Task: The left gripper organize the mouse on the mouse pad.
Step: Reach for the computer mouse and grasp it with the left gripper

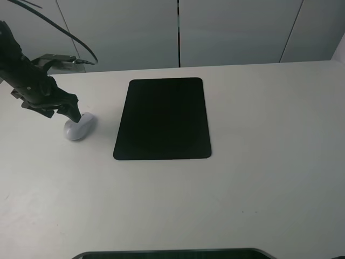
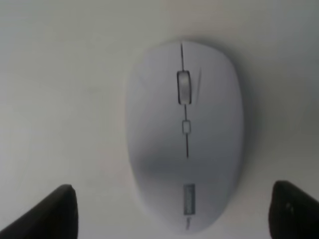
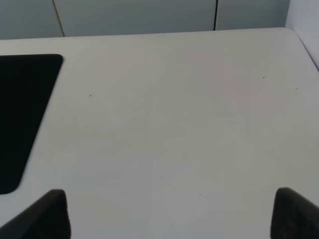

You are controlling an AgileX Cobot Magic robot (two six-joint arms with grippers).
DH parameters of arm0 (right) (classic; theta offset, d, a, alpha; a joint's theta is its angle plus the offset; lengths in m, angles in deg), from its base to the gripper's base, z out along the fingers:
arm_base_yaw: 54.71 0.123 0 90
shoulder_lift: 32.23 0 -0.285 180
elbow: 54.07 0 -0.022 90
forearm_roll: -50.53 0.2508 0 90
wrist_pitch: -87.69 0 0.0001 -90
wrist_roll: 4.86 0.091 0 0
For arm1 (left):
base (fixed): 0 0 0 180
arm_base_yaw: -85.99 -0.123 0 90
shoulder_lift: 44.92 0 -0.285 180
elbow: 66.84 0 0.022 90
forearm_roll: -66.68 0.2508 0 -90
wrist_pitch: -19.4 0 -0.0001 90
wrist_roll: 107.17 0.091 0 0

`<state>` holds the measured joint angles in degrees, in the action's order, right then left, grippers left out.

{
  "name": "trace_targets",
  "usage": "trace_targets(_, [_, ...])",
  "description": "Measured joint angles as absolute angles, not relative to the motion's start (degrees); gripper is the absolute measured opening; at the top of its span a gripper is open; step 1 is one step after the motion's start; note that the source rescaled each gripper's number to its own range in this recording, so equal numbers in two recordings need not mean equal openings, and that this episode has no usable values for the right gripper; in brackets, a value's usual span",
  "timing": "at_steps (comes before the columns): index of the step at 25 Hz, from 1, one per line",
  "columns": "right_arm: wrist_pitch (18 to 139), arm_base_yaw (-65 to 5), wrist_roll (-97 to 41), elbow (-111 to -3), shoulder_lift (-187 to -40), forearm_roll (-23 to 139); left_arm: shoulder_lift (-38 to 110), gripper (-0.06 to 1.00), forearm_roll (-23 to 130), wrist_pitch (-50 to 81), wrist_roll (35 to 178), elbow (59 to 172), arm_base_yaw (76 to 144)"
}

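The mouse (image 1: 79, 127) lies on the white table (image 1: 259, 183), in its left part and closer to the far edge than the near one. It is off the mouse pad (image 1: 163, 118), beside the pad's left long edge with a strip of bare table between them. In my left wrist view the mouse (image 2: 184, 134) sits flat, top side up. Its scroll wheel (image 2: 184, 88) is at the end away from my fingers.

My left gripper (image 1: 73, 113) is low over the mouse on its far-left side. Its fingers (image 2: 55, 214) are spread wide and hold nothing. One dark tip stands on either side of the mouse's rear end, with pale table showing between each tip and the shell. From the high camera I cannot tell whether any part of me touches the mouse. A black cable (image 1: 64, 29) arcs off my left arm toward the far-left corner.

The mouse pad is a black rounded rectangle lying flat at mid-table toward the far edge, its long sides running far to near.

My right gripper (image 3: 169, 214) hangs over bare table to the right of the pad (image 3: 22, 114), fingers also wide apart and empty.
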<state>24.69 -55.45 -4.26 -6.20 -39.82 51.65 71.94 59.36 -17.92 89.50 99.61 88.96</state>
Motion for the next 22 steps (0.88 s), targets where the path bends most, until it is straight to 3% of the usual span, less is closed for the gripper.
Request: trace_targets(22, [24.69, -55.45, -4.26, -6.20, -39.82, 51.65, 74.47, 0.99, 59.59, -12.37, 93.83, 99.64, 90.61])
